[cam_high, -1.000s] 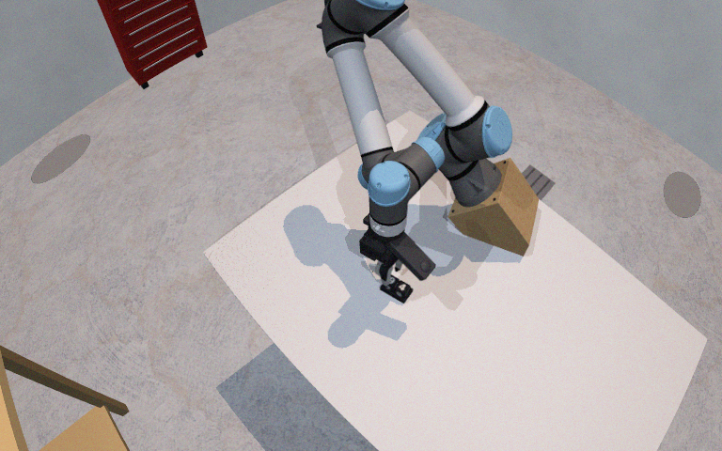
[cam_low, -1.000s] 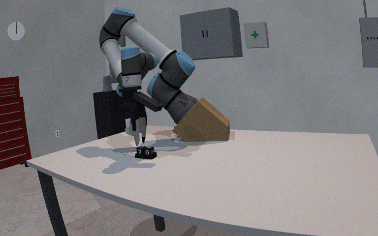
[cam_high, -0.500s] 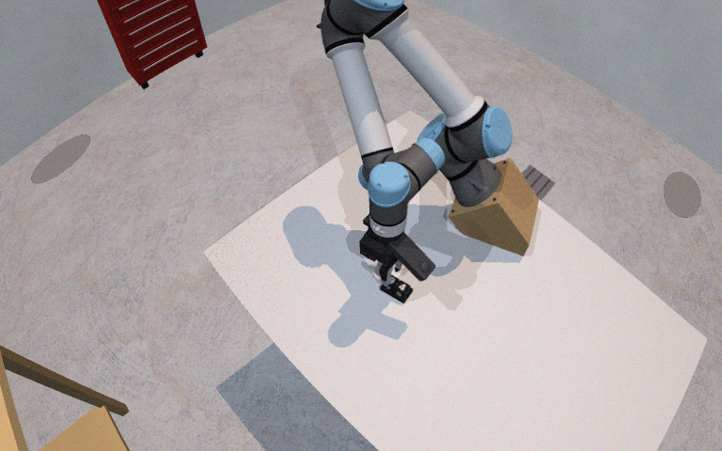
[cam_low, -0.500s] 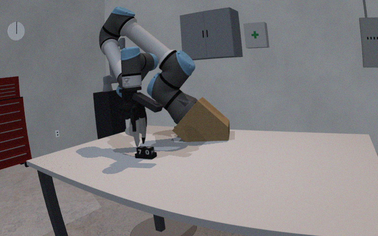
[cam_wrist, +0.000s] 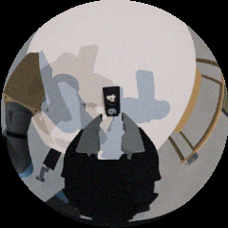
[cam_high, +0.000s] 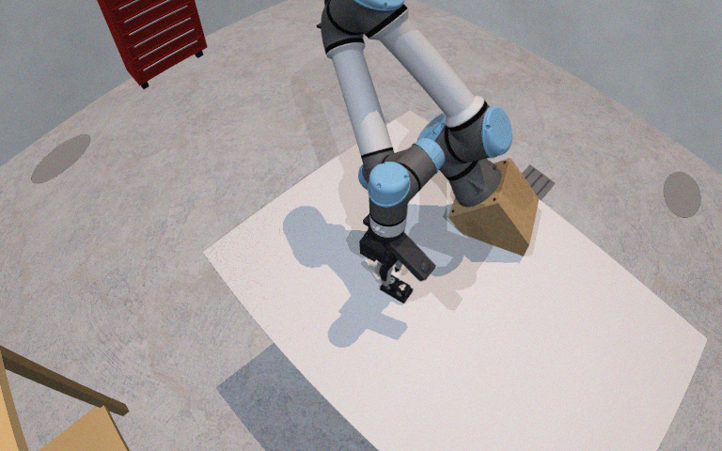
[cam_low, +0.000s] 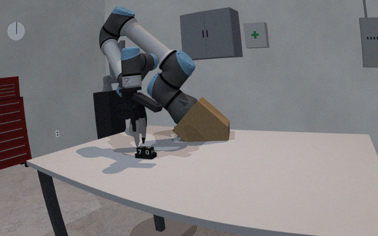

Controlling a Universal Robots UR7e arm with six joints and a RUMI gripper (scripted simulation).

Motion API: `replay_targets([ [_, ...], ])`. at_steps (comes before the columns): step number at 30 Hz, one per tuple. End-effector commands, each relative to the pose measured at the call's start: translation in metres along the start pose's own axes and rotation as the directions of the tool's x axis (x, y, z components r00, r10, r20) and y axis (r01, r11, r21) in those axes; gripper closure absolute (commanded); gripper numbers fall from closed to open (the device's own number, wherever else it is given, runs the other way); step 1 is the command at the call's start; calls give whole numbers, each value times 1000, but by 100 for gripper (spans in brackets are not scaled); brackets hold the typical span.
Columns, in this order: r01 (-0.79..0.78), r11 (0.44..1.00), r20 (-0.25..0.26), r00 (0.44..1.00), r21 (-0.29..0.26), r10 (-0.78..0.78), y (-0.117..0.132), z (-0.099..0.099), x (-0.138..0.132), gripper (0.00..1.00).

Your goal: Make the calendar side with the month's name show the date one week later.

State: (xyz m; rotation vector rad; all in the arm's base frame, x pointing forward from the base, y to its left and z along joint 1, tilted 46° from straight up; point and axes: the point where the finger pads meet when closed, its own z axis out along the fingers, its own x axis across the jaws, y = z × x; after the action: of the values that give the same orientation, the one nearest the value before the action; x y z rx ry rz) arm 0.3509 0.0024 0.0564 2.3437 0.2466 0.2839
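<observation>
The calendar (cam_high: 396, 288) is a small black tray with two black digit cubes, standing on the white table top. In the exterior view the calendar (cam_low: 145, 152) shows "7" and "0" on the side facing that camera. In the wrist view the calendar (cam_wrist: 111, 101) shows a "4" on the top of the far cube and a "9" or "6" on the near cube. My gripper (cam_high: 387, 277) hangs just above the calendar's near cube, fingers pointing down. The gripper (cam_low: 140, 142) is partly open with a narrow gap and holds nothing. The gripper's fingertips frame the near cube from above without touching it.
The arm's tan wedge-shaped base (cam_high: 497, 209) sits on the table behind the calendar and also shows in the exterior view (cam_low: 202, 121). A red drawer cabinet (cam_high: 151, 34) stands on the floor far off. A wooden frame (cam_high: 53, 414) is at the lower left.
</observation>
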Motion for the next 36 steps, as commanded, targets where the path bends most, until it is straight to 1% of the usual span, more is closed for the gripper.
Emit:
replay_targets([
  [1,0,1000,-1,1000,0,0,0,0,0,72],
  [14,0,1000,-1,1000,0,0,0,0,0,72],
  [22,0,1000,-1,1000,0,0,0,3,0,72],
  [36,0,1000,-1,1000,0,0,0,24,0,72],
])
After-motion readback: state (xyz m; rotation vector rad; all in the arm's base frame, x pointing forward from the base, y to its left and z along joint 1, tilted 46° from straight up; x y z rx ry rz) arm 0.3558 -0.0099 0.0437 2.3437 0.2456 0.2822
